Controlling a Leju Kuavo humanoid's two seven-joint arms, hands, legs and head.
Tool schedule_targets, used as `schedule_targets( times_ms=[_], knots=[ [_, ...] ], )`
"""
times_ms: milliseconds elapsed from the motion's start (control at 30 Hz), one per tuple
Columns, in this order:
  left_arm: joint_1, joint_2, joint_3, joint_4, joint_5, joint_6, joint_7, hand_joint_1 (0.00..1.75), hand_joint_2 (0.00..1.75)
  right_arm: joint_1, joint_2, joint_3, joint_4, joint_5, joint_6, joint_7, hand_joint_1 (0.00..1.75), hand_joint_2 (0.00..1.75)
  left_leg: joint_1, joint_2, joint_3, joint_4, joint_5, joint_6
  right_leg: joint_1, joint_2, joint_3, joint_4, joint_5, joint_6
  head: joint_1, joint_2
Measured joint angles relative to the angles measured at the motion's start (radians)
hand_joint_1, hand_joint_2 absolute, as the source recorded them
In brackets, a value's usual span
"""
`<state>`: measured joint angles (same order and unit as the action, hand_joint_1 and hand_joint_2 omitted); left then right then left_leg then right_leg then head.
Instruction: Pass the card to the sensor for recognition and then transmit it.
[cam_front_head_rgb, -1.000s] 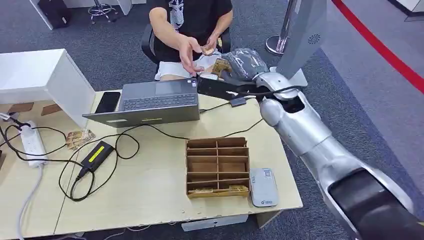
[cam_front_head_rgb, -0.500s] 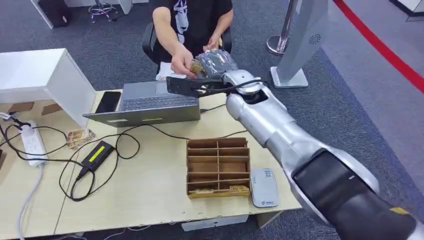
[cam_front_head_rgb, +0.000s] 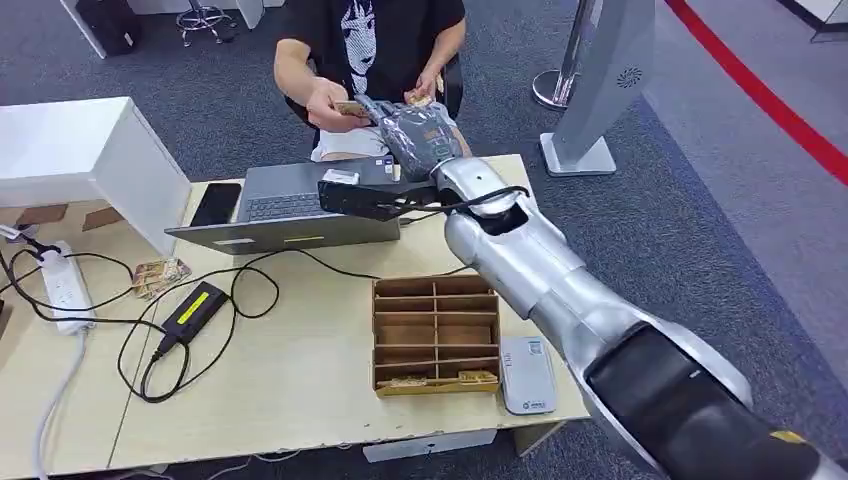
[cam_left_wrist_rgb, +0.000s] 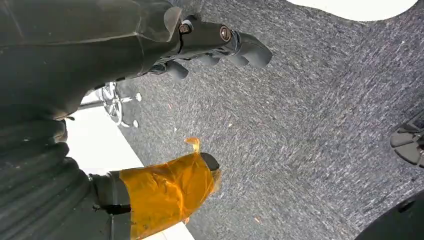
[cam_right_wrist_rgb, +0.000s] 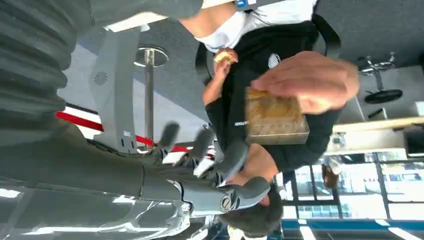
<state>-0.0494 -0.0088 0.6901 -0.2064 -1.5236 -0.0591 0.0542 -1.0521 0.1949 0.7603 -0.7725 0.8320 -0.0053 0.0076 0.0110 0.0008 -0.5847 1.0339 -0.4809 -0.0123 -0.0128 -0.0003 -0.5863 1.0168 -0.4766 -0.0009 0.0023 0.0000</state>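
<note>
A tan patterned card, a brown wooden organiser, a grey laptop, grey speckled carpet.

From above, the right hand is wrapped in its grey cover, fingers partly visible. The person's hand blurs at the wrist camera, covering 1 edge of the card. The sensor markings look too small to read.
</note>
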Motion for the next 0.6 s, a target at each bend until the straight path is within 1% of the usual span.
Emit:
schedule_targets(
  times_ms=[200, 467, 533, 600],
  knots=[
    [0.001, 0.000, 0.000, 0.000, 0.000, 0.000, 0.000, 0.00, 1.75, 0.017, -0.018, 0.000, -0.059, 0.000, 0.002, 0.002, 0.00, 1.75, 0.000, 0.000, 0.000, 0.000, 0.000, 0.000, 0.000, 0.000, 0.000, 0.000, 0.000, 0.000, 0.000, 0.000],
    [0.001, 0.000, 0.000, 0.000, 0.001, 0.001, 0.000, 0.00, 1.75, 0.028, -0.026, 0.000, -0.087, 0.009, -0.003, 0.000, 0.00, 1.75, 0.000, 0.000, 0.000, 0.000, 0.000, 0.000, 0.000, 0.000, 0.000, 0.000, 0.000, 0.000, 0.000, 0.000],
    [0.001, 0.000, 0.000, 0.000, 0.006, 0.004, 0.003, 0.00, 1.75, 0.050, -0.045, 0.000, -0.136, 0.034, -0.031, -0.004, 0.00, 1.75, 0.000, -0.001, 0.000, 0.000, 0.000, 0.000, 0.000, -0.001, 0.000, 0.000, 0.000, 0.000, 0.000, 0.000],
    [0.005, 0.000, 0.003, 0.000, 0.016, 0.010, 0.006, 0.00, 1.75, 0.103, -0.086, -0.010, -0.244, 0.040, -0.062, -0.011, 0.00, 1.75, 0.000, -0.002, 0.000, 0.000, 0.000, 0.000, 0.000, -0.002, 0.000, -0.001, 0.000, 0.000, 0.000, 0.000]
  ],
)
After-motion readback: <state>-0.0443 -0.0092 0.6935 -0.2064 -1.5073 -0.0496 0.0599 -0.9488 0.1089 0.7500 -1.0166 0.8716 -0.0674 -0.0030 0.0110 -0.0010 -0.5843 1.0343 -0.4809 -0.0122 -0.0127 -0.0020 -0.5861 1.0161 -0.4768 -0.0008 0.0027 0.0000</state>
